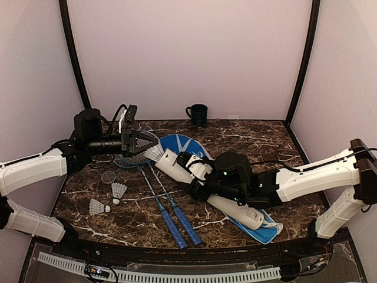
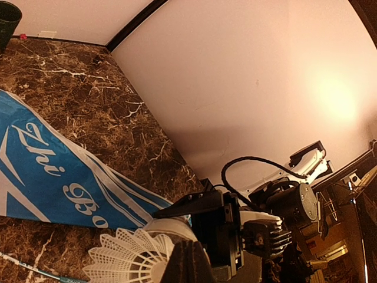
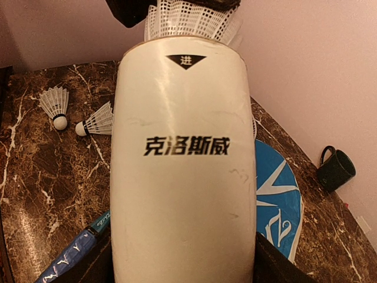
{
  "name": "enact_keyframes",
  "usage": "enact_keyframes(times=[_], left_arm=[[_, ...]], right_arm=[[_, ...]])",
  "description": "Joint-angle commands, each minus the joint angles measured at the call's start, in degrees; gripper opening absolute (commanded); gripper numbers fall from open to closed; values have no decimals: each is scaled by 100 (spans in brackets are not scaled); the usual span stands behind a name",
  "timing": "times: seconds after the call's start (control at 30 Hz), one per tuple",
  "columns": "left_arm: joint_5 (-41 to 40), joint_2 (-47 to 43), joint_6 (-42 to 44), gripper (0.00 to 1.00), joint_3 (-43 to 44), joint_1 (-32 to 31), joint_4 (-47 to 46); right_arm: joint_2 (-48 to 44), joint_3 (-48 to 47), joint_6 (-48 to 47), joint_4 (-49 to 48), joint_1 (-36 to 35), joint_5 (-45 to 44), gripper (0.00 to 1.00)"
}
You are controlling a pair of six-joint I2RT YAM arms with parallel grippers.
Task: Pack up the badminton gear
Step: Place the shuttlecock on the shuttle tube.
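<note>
Jaws of the left gripper point(image 1: 148, 147) are clenched on a white shuttlecock point(image 1: 155, 153), which sits right at the open mouth of the white tube point(image 1: 171, 164); from the right wrist view its feather skirt shows just past the tube's rim. The right gripper point(image 1: 197, 175) grasps the tube around its middle, jaws spread wide on either side of the cylinder, whose side carries black lettering and a small black triangle near the mouth. The tube runs diagonally over the blue cover point(image 1: 177, 143), its closed end down toward the near right; whether the mouth end is lifted off the cover cannot be told. The cover lies flat on the marbled surface point(image 1: 259, 141) with its white lettering facing up. Two blue-handled rackets point(image 1: 171, 226) lie side by side just left of the tube, handles toward the near edge and heads under the left gripper. Two loose shuttlecocks point(image 1: 119, 190) rest on the surface left of the rackets, near each other. A dark green mug point(image 1: 197, 113) stands at the back wall, well apart from everything else.
</note>
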State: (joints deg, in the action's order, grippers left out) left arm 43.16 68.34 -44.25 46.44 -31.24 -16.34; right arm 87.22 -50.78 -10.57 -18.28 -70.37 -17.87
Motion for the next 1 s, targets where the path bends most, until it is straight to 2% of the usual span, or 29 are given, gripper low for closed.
enact_keyframes(times=[0.0, 0.43, 0.73, 0.97], left_arm=[[-205, -50, -228, 0, -63, -216, -531], [-486, -39, -291, 0, -355, -366, -487], [-280, 155, -429, 0, -416, -549, -735], [114, 355, -250, 0, -246, -567, -359]], right_arm=[[51, 33, 268, -454, -3, -50, 71], [-120, 173, 282, -579, -3, -138, 71], [-87, 116, 257, -558, -3, -66, 71], [-85, 97, 226, -499, 3, -72, 71]])
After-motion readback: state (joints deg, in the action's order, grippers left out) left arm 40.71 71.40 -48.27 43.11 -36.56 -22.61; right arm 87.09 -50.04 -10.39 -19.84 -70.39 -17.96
